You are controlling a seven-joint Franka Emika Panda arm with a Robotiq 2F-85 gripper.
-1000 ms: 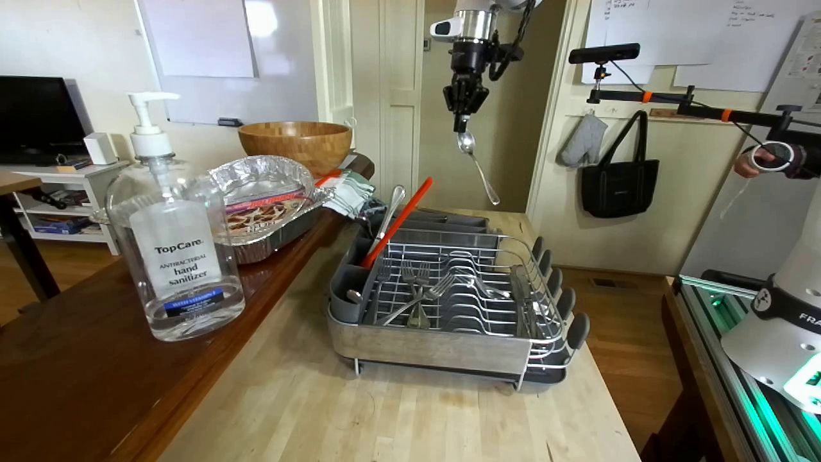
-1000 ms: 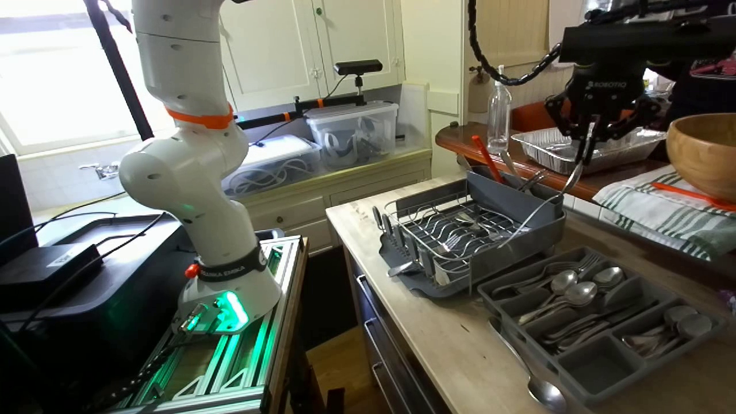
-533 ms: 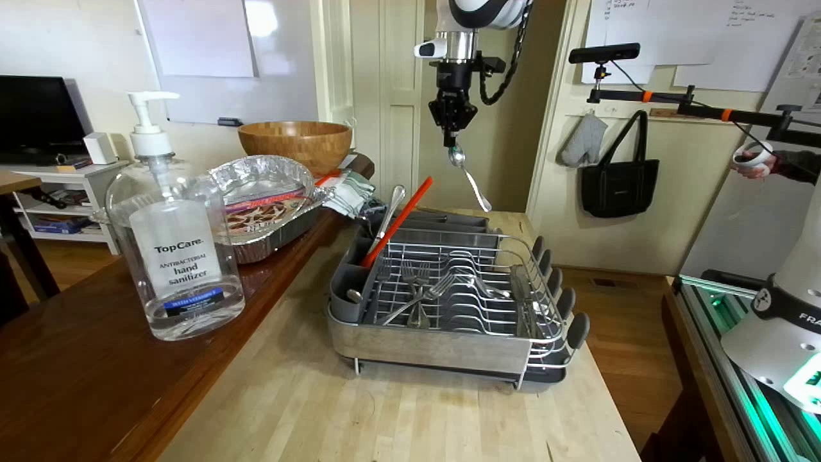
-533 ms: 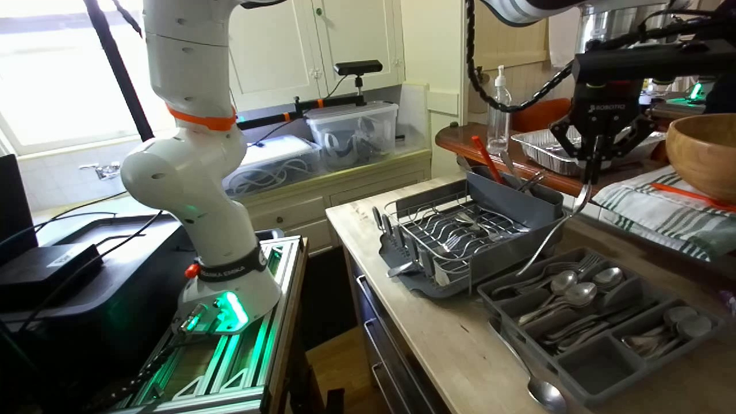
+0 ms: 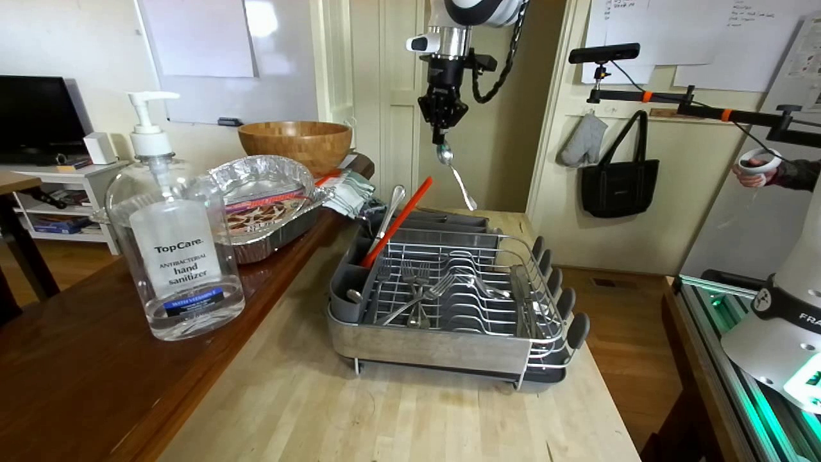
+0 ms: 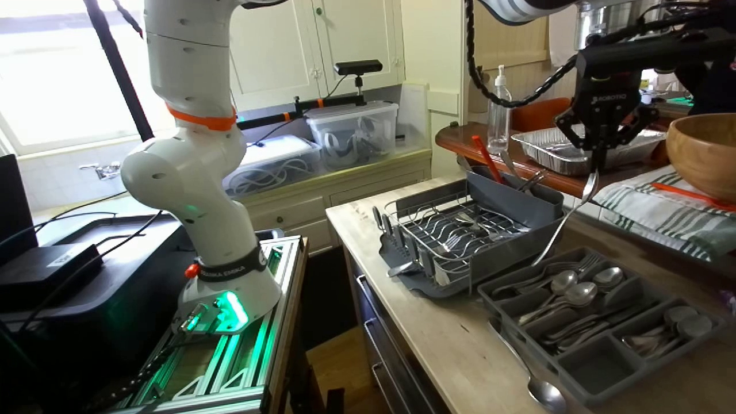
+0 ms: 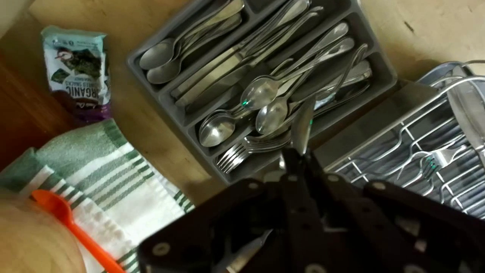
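My gripper (image 6: 597, 167) is shut on the bowl end of a metal spoon (image 6: 558, 230), whose handle slants down and away from the fingertips. In an exterior view the same spoon (image 5: 460, 183) hangs in the air beyond the dish rack (image 5: 430, 350). From the wrist, the spoon's bowl (image 7: 303, 125) shows just past the fingertips, above a grey cutlery tray (image 7: 385, 62). Spoons, forks and knives fill most of the tray's compartments. In an exterior view the handle's end overlaps the near edge of the rack and the tray's far corner; its exact height is unclear.
Beside the tray lies a loose spoon (image 6: 543, 394). A striped towel (image 7: 113, 178), an orange utensil (image 7: 83, 231), a wooden bowl (image 6: 707, 155) and a snack packet (image 7: 77, 72) are nearby. A red handle (image 5: 397, 221) sticks up from the rack. A sanitizer bottle (image 5: 186, 314) stands near the counter.
The gripper and spoon have come down and shifted from beside the rack toward the cutlery tray, moving left in an exterior view. The grip on the spoon looks unchanged.
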